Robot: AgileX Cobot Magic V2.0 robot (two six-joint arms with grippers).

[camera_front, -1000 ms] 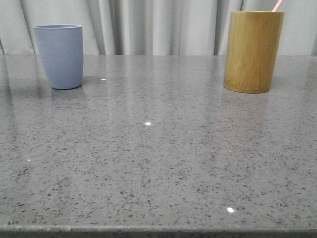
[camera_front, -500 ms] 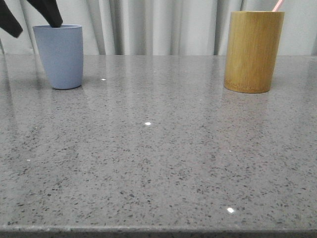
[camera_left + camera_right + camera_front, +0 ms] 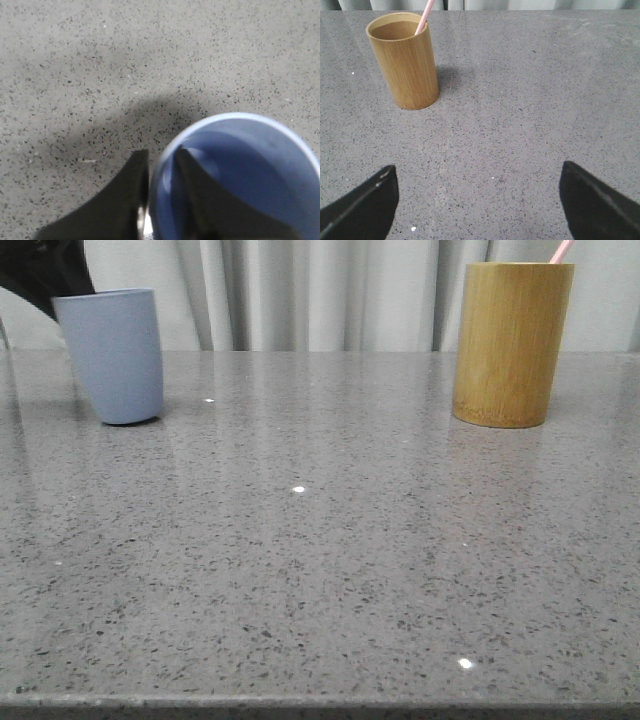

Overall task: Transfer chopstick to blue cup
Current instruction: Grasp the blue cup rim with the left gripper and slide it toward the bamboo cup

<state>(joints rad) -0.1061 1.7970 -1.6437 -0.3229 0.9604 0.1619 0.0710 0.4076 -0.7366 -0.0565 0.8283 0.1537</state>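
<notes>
The blue cup (image 3: 110, 355) stands at the far left of the table and leans slightly. My left gripper (image 3: 48, 272) comes down on its left rim. In the left wrist view the gripper (image 3: 161, 152) straddles the wall of the blue cup (image 3: 250, 175), one finger outside and one inside, closed on the rim. A pale pink chopstick (image 3: 561, 250) sticks out of the bamboo cup (image 3: 510, 345) at the far right; only its upper end shows. In the right wrist view my right gripper (image 3: 476, 170) is open and empty, well short of the bamboo cup (image 3: 405, 62) and the chopstick (image 3: 424, 17).
The grey speckled table (image 3: 320, 540) runs between the two cups. Pale curtains (image 3: 320, 290) hang behind the table. The table's front edge runs along the bottom of the front view.
My left gripper came into view at the top left and closed on the blue cup's rim. The cup has shifted a little to the left and tilted. The bamboo cup has not moved.
</notes>
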